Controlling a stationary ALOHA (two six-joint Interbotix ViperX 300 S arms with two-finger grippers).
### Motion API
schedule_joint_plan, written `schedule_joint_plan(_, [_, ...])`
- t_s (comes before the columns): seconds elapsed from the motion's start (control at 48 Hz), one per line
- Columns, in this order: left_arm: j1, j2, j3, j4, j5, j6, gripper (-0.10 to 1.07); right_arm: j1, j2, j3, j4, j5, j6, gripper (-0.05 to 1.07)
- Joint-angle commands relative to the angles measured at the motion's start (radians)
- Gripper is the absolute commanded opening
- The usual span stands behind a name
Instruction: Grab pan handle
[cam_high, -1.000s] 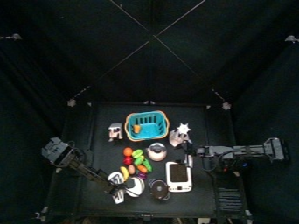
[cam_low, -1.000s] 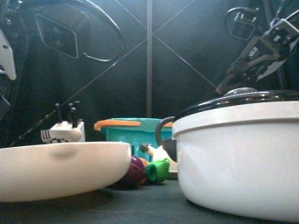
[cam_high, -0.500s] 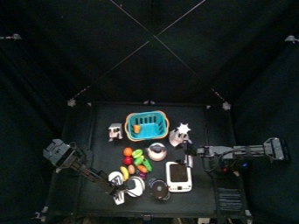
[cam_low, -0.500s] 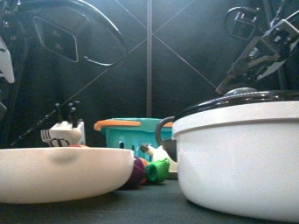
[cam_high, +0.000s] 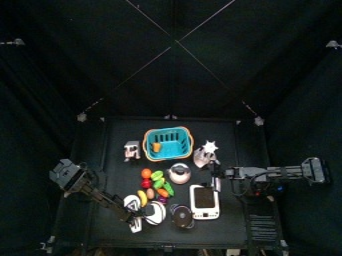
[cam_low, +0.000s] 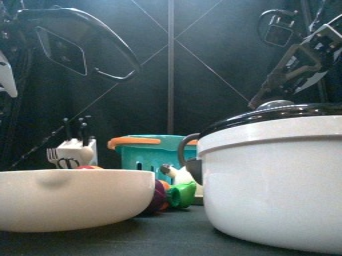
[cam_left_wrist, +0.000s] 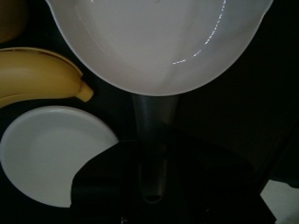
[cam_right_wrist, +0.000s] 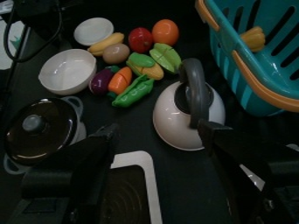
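Note:
The pan (cam_left_wrist: 163, 44) is round and pale inside, and its short grey handle (cam_left_wrist: 149, 140) runs straight out toward the left wrist camera. My left gripper (cam_high: 130, 205) hangs low over this handle at the table's front left. Its fingers are lost against the dark in the left wrist view. In the front view the pan (cam_low: 74, 195) stands near and large at the left. My right gripper (cam_right_wrist: 158, 166) rests open at the table's right side, above a white flat device (cam_right_wrist: 146, 188).
A yellow banana (cam_left_wrist: 41, 79) and a cream disc (cam_left_wrist: 52, 153) lie beside the handle. A kettle (cam_right_wrist: 187, 109), toy vegetables (cam_right_wrist: 140, 66), a teal basket (cam_right_wrist: 257, 44) and a black lidded pot (cam_right_wrist: 41, 127) crowd the middle.
In the front view the left arm and its cable loop have shifted slightly lower. The pale pan now sits a little lower and more level. The right arm has stayed put.

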Motion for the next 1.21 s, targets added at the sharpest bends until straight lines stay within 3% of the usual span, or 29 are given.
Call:
schedule_joint_plan(0.0, [0.003, -0.023, -0.015, 0.026, 0.000, 0.000, 0.70, -0.003, -0.003, -0.008, 0.002, -0.003, 0.002, 1.01])
schedule_joint_plan(0.708, [0.011, -0.140, -0.046, 0.183, 0.092, -0.003, 0.70, -0.003, -0.031, 0.008, 0.003, -0.003, 0.002, 1.01])
schedule_joint_plan(1.188, [0.018, -0.133, -0.028, 0.179, 0.097, -0.003, 0.69, -0.006, -0.032, 0.008, -0.002, -0.003, 0.000, 1.01])
